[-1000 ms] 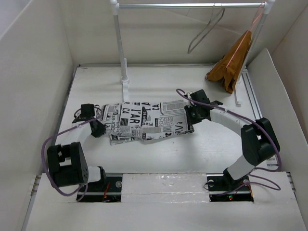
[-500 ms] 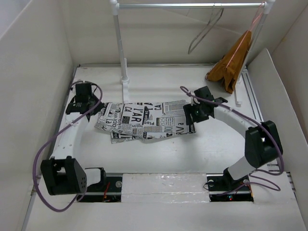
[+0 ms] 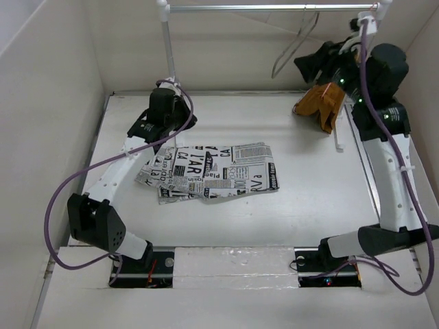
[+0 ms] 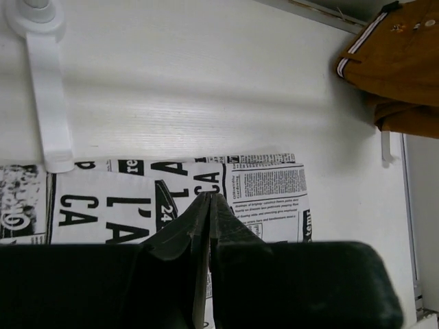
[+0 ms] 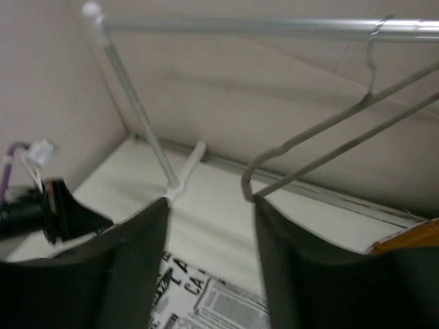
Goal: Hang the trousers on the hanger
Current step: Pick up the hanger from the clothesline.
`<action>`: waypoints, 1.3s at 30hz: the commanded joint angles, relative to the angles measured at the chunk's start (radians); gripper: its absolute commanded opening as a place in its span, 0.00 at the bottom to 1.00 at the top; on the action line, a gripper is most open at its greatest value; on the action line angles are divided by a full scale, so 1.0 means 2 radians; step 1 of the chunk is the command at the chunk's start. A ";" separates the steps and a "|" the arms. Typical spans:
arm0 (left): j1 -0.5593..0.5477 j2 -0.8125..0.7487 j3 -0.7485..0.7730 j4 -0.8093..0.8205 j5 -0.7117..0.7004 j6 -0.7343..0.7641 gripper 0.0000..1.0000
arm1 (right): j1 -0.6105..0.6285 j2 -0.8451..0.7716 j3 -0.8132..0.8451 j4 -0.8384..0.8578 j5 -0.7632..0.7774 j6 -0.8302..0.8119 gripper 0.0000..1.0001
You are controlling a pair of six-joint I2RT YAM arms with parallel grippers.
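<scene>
Taking hanger [image 5: 322,126] off rail [image 3: 274,8], far-right corner, looks like current step. Right gripper [image 5: 211,202] open, wire's bent corner between jaws, depth unclear. Advance, close squarely on wire, lift hook clear. Left gripper [image 4: 209,199] closed, empty, above trousers [image 3: 209,171] lying mid-table.

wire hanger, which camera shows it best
Right wrist: the wire hanger is close up, its hook over the rail, though its far side is cut off. Top external shows it whole but small and thin. Left wrist misses it.
</scene>
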 commanded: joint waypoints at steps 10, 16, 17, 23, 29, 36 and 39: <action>-0.046 -0.002 -0.044 0.043 0.034 0.020 0.28 | -0.102 0.209 0.066 0.329 -0.198 0.323 0.79; -0.055 -0.001 -0.064 0.045 0.035 0.020 0.28 | -0.092 0.243 0.057 0.384 -0.189 0.384 0.79; -0.055 -0.002 -0.067 0.047 0.036 0.020 0.28 | -0.092 0.245 0.057 0.378 -0.184 0.384 0.79; -0.055 0.000 -0.061 0.047 0.031 0.014 0.26 | -0.076 0.270 0.044 0.423 -0.182 0.422 0.70; -0.055 0.005 -0.050 0.047 0.032 0.009 0.26 | -0.065 0.295 0.062 0.420 -0.166 0.431 0.72; -0.055 0.005 -0.058 0.048 0.033 0.007 0.25 | -0.056 0.327 0.104 0.393 -0.126 0.431 0.75; -0.055 0.003 -0.065 0.050 0.034 0.004 0.24 | -0.056 0.340 0.106 0.423 -0.112 0.447 0.77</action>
